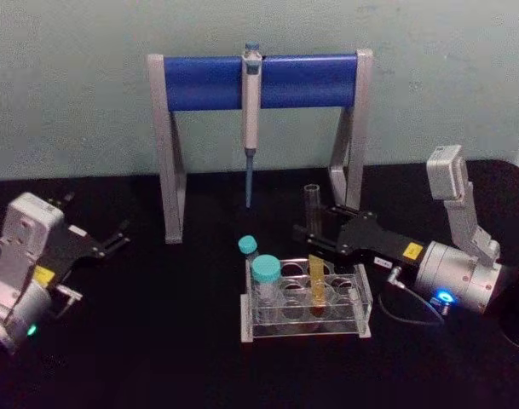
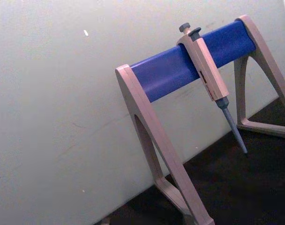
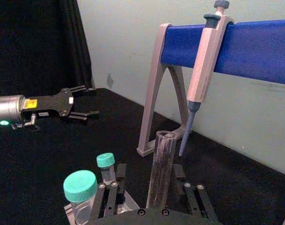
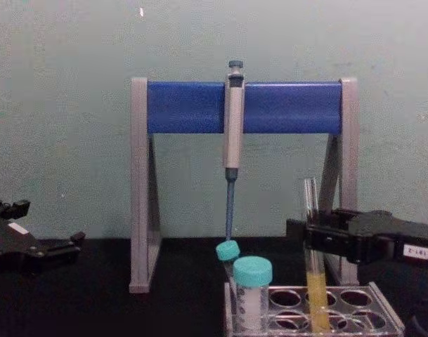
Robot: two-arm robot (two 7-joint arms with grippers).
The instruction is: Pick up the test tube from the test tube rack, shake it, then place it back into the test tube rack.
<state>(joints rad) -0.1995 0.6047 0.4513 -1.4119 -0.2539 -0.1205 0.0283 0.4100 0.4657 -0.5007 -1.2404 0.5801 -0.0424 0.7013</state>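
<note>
Your right gripper (image 4: 313, 239) is opening around the test tube (image 4: 312, 260), which stands in the rack (image 4: 382, 309); the left gripper (image 1: 114, 240) idles released at nine o'clock.

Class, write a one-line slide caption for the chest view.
Right gripper around the test tube standing in the rack, pipette hanging behind.

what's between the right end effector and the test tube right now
Nothing visible. The right end effector is already at the test tube, its fingers either side of the glass above the test tube rack. The teal-capped tubes stand to the left, clear of it.
</note>
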